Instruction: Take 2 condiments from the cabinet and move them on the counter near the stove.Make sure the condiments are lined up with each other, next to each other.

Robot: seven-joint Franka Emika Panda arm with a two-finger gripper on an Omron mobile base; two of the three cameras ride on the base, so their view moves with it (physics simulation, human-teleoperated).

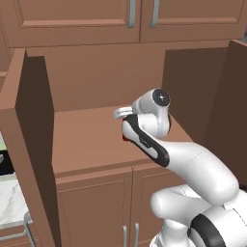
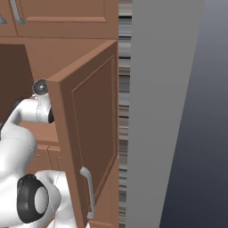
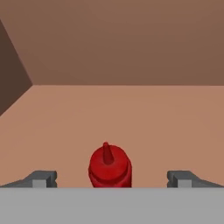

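Hand view: looking into the cabinet's open compartment, with the red squeeze bottle [image 3: 109, 168] standing low in the middle of the picture.
Cabinet [image 1: 91, 140]: standing open in the left base view, both doors swung out, the plain wood shelf lying bare around the arm's wrist.
Right door [image 2: 91, 133]: hanging open and edge-on in the right base view, its silver bar handle [image 2: 88, 191] showing near the bottom and hiding most of the shelf from that side.
Counter [image 1: 9, 202]: showing as a small patch of white marble at the far left edge of the left base view, with no condiment on that patch.
Arm: reaching into the compartment, its wrist covering most of the bottle in the left base view, where only a sliver of red [image 1: 125, 138] is peeking out.
Gripper [image 3: 111, 178]: standing spread wide, one finger tip [image 3: 41, 178] on each side of the bottle and well apart from it, gripping nothing.
Brown bottle: not something I am making out on the visible shelf.
Progress: sitting at the very start by my reading; the first bottle is lined up but not grasped.
Left to do: closing on the red bottle, carrying it to the counter by the stove, then fetching the second and setting the two side by side.
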